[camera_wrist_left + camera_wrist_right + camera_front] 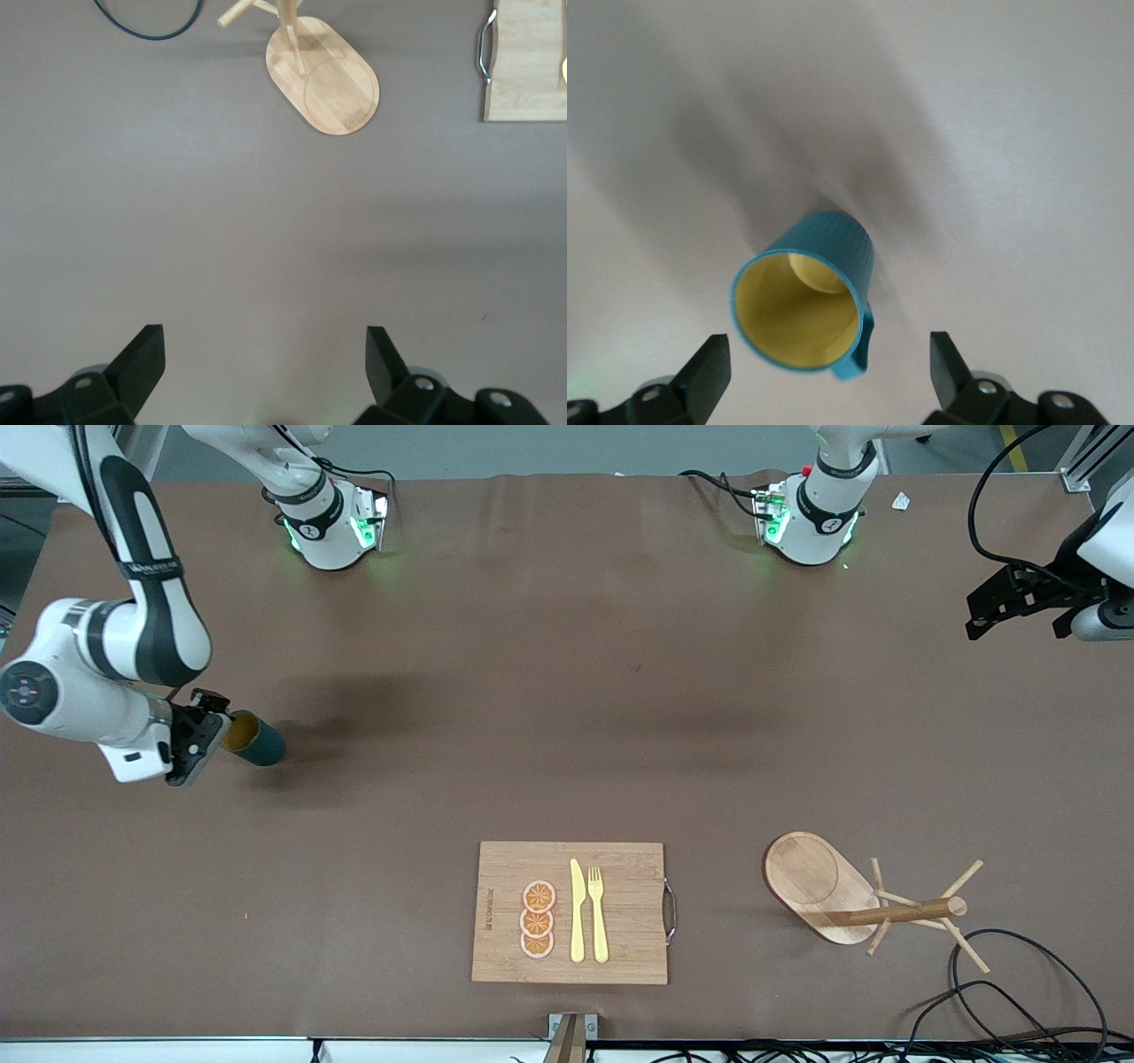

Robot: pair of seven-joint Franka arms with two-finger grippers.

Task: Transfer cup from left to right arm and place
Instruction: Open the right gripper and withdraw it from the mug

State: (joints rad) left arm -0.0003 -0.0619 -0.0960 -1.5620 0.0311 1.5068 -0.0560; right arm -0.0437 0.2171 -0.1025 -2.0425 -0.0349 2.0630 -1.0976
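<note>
The brown table (pixel 567 691) takes up basically everything, and most of its middle is bare cloth, so there's loads of open room between the two arm bases and down toward the board.

Next biggest is the cutting board (pixel 620 868), sitting close to the table edge nearest the front camera, with its metal handle (pixel 671 911) on the side toward the left arm's end. On it: a yellow knife (pixel 577 912) and yellow fork (pixel 599 912) side by side, and three orange slices (pixel 538 919) stacked in a line next to them.

Toward the left arm's end of the table from the board is a wooden mug tree (pixel 850 899) standing upright on its oval base, pegs sticking out, with black cables (pixel 1019 992) just nearer the camera.

The cup (pixel 254 740) is at the right arm's end of the table, upright with its yellowish mouth facing up. That gripper's fingers are spread wide on either side of the cup, not clamping it.

The left gripper (pixel 1019 598) waits up by the table's end near its own base, jaws wide apart, nothing between them.
</note>
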